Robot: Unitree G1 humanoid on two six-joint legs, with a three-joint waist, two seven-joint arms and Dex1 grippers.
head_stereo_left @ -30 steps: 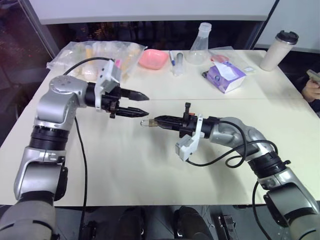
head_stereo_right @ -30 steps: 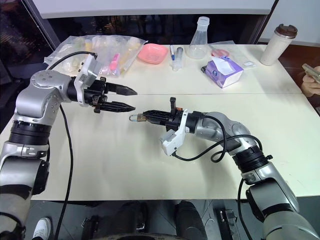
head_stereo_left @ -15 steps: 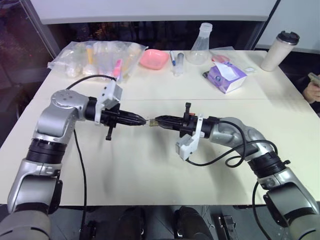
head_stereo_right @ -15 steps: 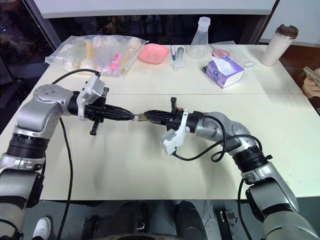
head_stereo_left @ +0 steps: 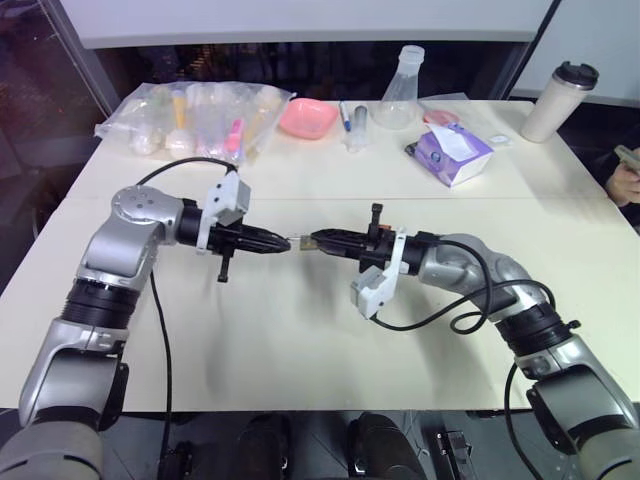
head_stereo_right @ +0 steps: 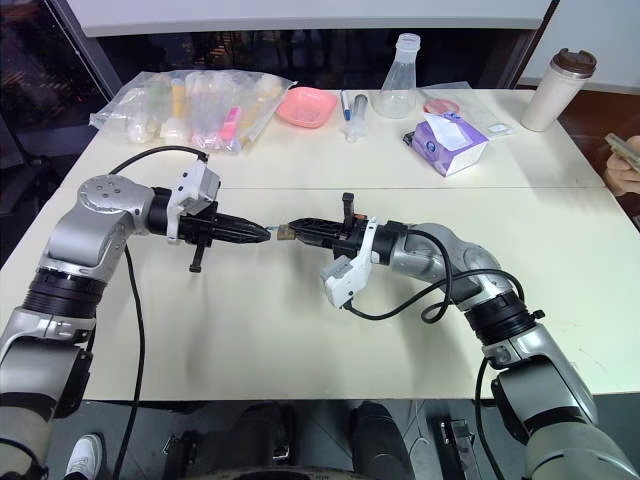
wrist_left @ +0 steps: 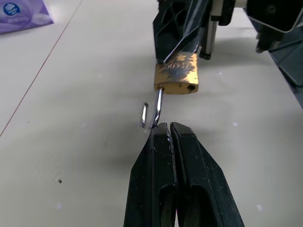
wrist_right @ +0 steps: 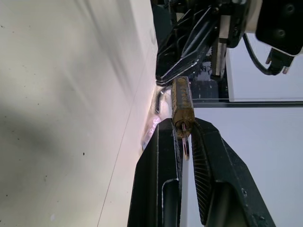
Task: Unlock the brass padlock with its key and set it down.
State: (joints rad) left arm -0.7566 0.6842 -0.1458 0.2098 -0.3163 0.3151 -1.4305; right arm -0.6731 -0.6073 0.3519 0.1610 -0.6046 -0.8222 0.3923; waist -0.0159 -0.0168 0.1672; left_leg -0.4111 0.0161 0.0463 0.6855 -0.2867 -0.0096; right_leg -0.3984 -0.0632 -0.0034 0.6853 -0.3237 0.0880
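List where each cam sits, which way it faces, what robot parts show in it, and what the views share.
Left and right eye views: on the head, looking forward and down at the table; both arms show, left gripper meeting right gripper at the brass padlock.
Left wrist view: looks along its shut fingers at the padlock's open shackle; the right gripper holds the body.
Right wrist view: looks along its fingers, clamped on the padlock; the left gripper is beyond.
Shared: padlock and both grippers.
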